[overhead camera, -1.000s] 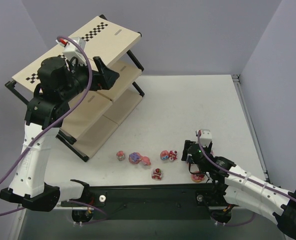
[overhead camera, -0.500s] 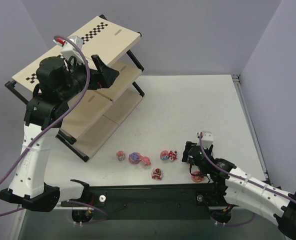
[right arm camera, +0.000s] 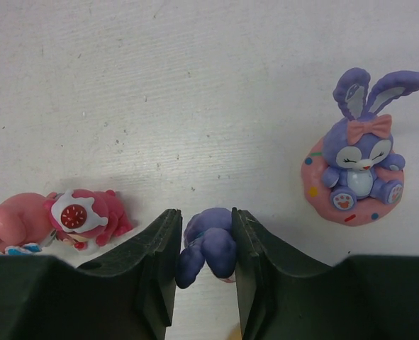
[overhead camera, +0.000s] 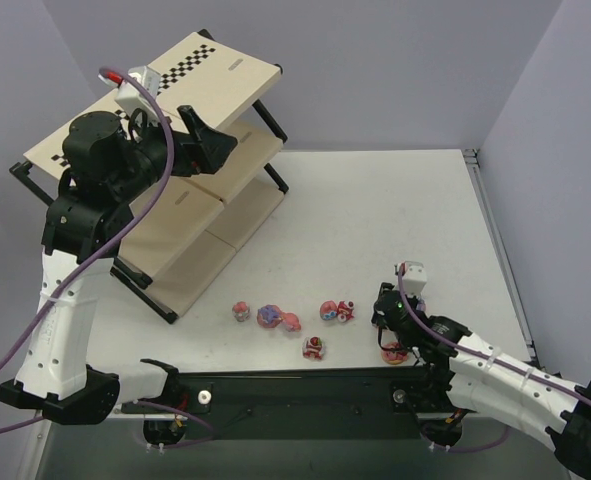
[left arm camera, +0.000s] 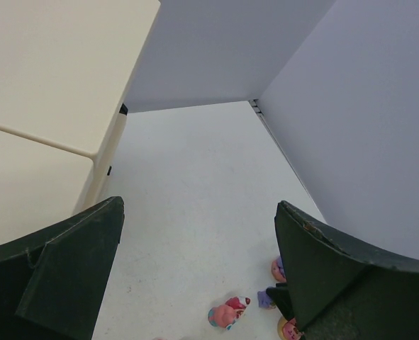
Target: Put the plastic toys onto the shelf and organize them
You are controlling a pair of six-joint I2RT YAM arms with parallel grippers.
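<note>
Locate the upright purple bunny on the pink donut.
Right wrist view: the bunny stands on the table at frame right, beside the right gripper, whose fingers flank another purple toy.

Left tool (overhead camera: 210, 145) raised in front of the shelf (overhead camera: 225, 70), upper tiers. Right tool (overhead camera: 383, 312) low on the worktop (overhead camera: 375, 220). Loose row of plastic toys (overhead camera: 270, 316) near the front edge, one just beside the right tool.

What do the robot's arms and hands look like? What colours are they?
The left arm and right arm are white tubes with chunky black joints. A purple cable runs along each. The left hand and right hand have two flat dark fingers.
</note>
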